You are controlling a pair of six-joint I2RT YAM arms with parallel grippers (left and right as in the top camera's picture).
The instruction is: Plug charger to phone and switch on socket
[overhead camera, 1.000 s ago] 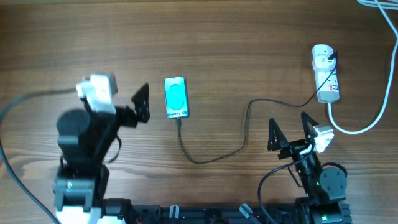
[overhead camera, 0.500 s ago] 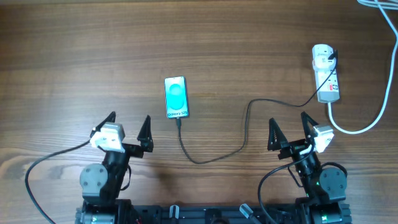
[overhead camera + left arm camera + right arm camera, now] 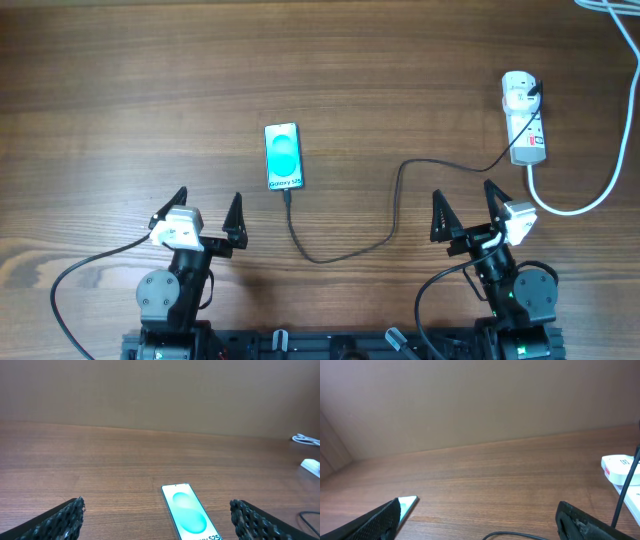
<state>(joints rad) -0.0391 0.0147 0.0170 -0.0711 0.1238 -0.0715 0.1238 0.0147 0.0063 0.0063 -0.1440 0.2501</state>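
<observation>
The phone (image 3: 283, 156) lies flat mid-table, light blue screen with a teal oval; it also shows in the left wrist view (image 3: 190, 516) and at the edge of the right wrist view (image 3: 407, 503). The charger, a thin black cable (image 3: 395, 215), runs from the phone's near end, where its connector sits, to a black plug in the white socket strip (image 3: 523, 118) at the far right; the strip also shows in the right wrist view (image 3: 620, 469). My left gripper (image 3: 208, 210) is open and empty, near-left of the phone. My right gripper (image 3: 465, 207) is open and empty, near the cable.
A thick white cord (image 3: 600, 190) loops from the socket strip toward the table's right edge and back corner. Black arm cables (image 3: 70, 290) trail at the near left beside the left arm's base. The table is brown wood.
My left arm has drawn back from beside the phone to the near edge and settled low over its base, gripper open. The right arm, phone and cable have not moved.
</observation>
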